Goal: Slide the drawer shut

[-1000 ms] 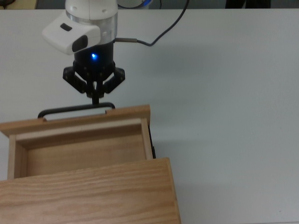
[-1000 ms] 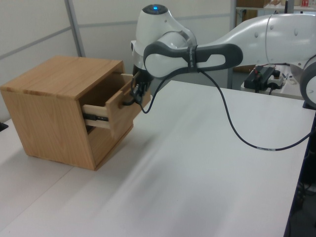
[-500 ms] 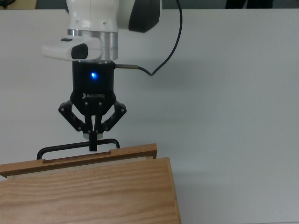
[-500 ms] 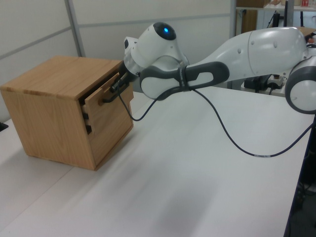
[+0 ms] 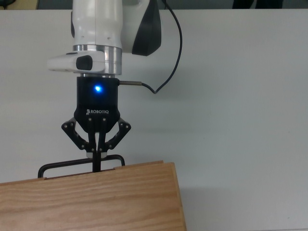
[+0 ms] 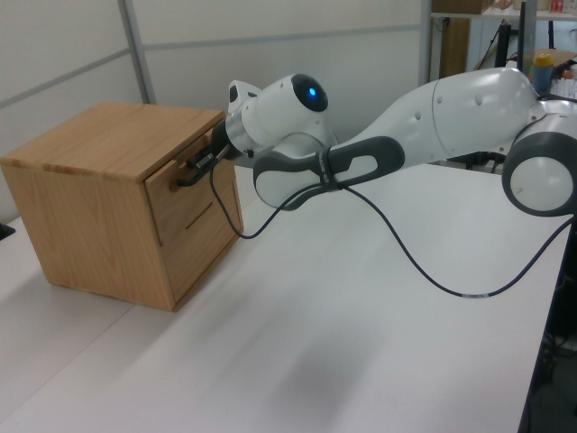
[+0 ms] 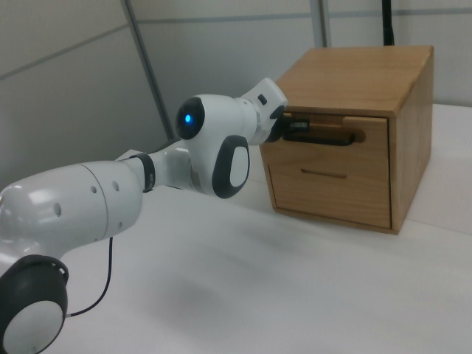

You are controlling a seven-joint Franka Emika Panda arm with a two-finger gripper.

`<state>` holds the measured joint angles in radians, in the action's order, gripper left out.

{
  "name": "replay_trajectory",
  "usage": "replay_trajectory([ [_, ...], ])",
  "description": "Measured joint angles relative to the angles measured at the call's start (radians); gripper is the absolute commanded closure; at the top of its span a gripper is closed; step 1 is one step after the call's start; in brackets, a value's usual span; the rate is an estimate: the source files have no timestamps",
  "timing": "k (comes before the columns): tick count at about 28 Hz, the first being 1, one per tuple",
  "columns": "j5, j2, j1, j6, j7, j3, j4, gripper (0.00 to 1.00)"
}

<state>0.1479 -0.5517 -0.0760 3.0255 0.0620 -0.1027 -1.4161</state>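
Drawer [image 7: 335,151]: light wood front panel with black bar handle [image 5: 81,165], seated flush in the upper slot of the wooden cabinet [image 6: 99,194] on the white counter [image 5: 240,120]. Tool [image 5: 96,156] directly before the panel, fingers pressed together, tips at the handle, gripping nothing.

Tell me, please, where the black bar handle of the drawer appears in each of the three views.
Top view: the handle lies at the bottom left, just above the cabinet top's edge.
Left view: it sits at the upper left, on the cabinet's front face, below the top.
Right view: it is at the upper right, on the upper drawer front.
Shared landmark: the wooden cabinet; the tool meets the handle.
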Motion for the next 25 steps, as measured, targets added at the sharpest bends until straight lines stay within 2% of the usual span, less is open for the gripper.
replay_trajectory([
  [5, 0.0, -0.022, -0.001, 0.082, 0.0, 0.001, -0.005, 1.0],
  [18, 0.0, -0.023, 0.0, 0.088, 0.0, 0.001, -0.001, 1.0],
  [21, 0.0, -0.017, 0.0, 0.062, 0.0, 0.001, 0.004, 1.0],
  [25, -0.002, 0.013, 0.001, -0.046, -0.007, 0.001, 0.023, 1.0],
])
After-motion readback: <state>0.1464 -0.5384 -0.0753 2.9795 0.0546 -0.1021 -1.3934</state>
